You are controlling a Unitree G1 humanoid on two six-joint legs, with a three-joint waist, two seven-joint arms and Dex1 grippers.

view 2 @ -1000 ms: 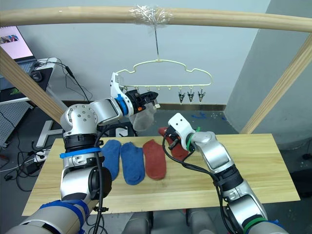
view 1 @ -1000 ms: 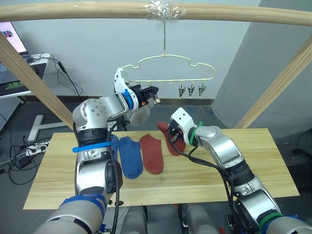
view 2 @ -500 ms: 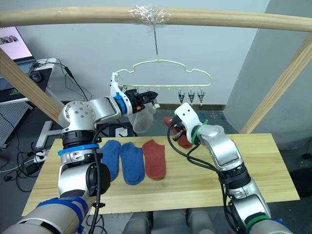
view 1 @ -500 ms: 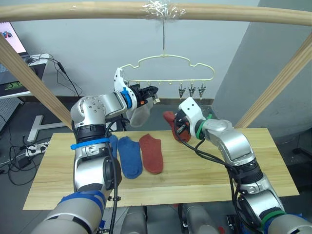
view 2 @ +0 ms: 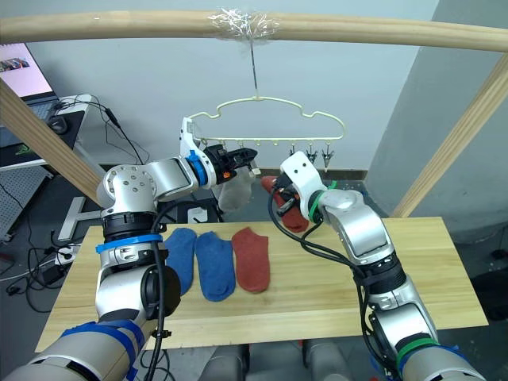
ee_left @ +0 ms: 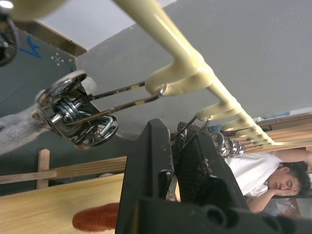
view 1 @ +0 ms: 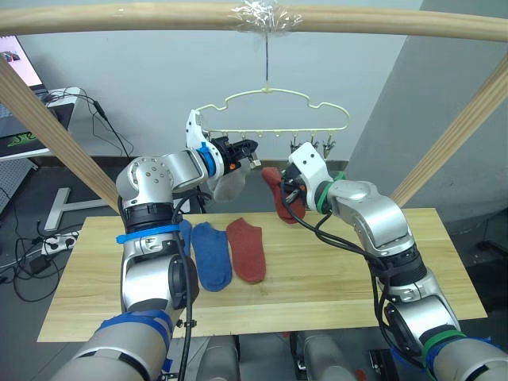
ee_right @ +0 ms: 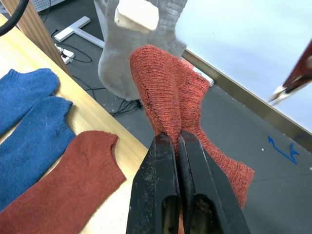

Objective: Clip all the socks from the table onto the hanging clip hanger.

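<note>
The pale yellow-green clip hanger (view 1: 274, 101) hangs from the top pole. My left gripper (view 1: 251, 150) is raised to its row of clips, with its fingers (ee_left: 195, 161) shut on one clip. A light grey sock (view 1: 228, 187) hangs from the neighbouring clip (ee_left: 73, 114). Just right of it, my right gripper (view 1: 290, 189) is shut on a rust-red sock (ee_right: 165, 97), held in the air below the hanger. Two blue socks (view 1: 211, 254) and another rust-red sock (view 1: 247, 250) lie side by side on the table (view 1: 444, 262).
Free clips (view 1: 311, 144) hang at the hanger's right end. Round wooden poles frame the space: one on top (view 1: 119, 16), slanted ones at left (view 1: 55, 127) and right (view 1: 452, 143). A desk with a monitor (view 1: 20, 67) stands at far left. A person (ee_left: 273, 170) sits in the background.
My right gripper has lifted the rust-red sock off the table, up toward the hanger. The left gripper has stayed at its clip.
</note>
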